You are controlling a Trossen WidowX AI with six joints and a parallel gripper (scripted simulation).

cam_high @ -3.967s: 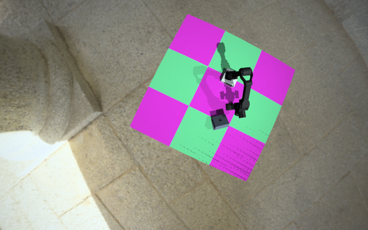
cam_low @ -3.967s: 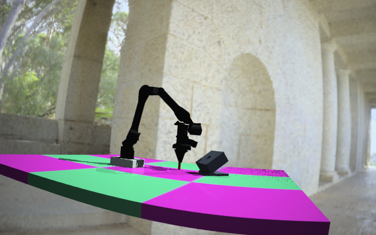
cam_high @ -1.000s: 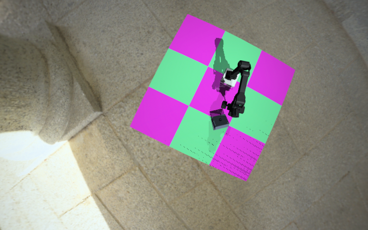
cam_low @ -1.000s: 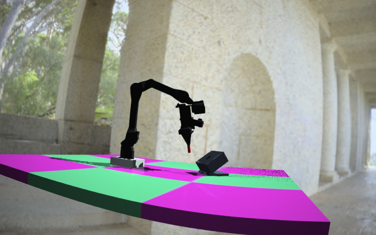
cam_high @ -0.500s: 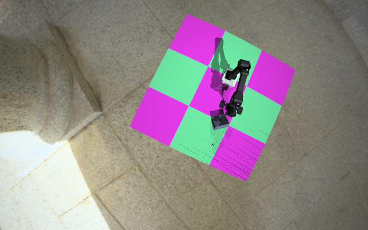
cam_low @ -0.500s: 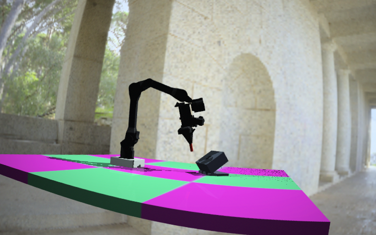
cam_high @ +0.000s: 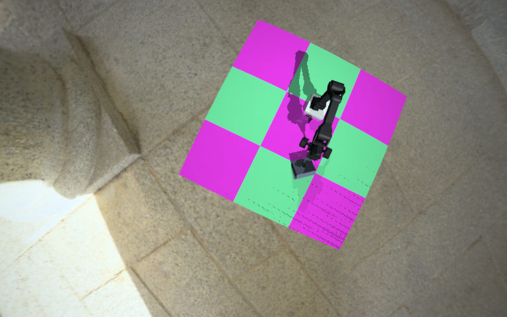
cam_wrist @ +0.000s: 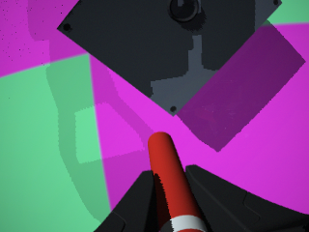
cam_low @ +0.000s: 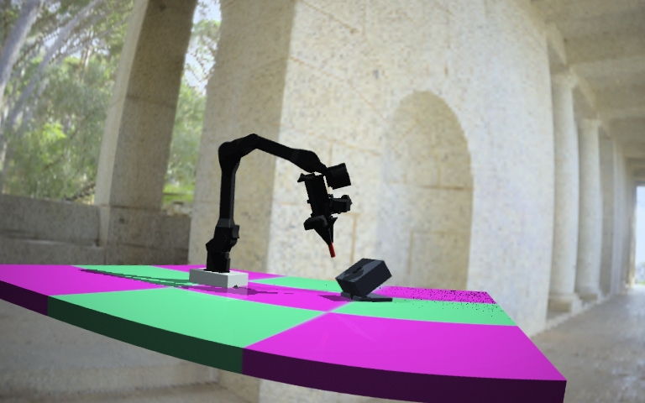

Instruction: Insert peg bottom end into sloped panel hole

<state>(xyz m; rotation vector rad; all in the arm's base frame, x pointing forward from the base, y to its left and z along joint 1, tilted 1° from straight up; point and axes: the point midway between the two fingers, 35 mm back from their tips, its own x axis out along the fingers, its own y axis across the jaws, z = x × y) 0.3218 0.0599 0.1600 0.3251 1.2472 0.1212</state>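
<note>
A red round peg (cam_low: 332,250) (cam_wrist: 165,159) with a white band is held in my gripper (cam_low: 330,241) (cam_wrist: 169,177), which is shut on it. The peg points down, tilted slightly, its free end in the air. The dark sloped panel (cam_high: 303,170) (cam_low: 368,280) (cam_wrist: 126,43) stands on the table, lower than the peg and off to its right in the exterior view. Its round hole (cam_high: 303,164) (cam_wrist: 183,8) has a raised-looking rim and shows at the top edge of the wrist view, beyond the peg's end. In the top view the arm hides the peg.
The table (cam_high: 239,100) (cam_low: 180,313) has magenta and green squares. The arm's white base block (cam_high: 311,108) (cam_low: 213,278) stands behind the gripper. The panel rests on a flat dark foot (cam_low: 375,298). Shadows of the arm and the panel fall on the table.
</note>
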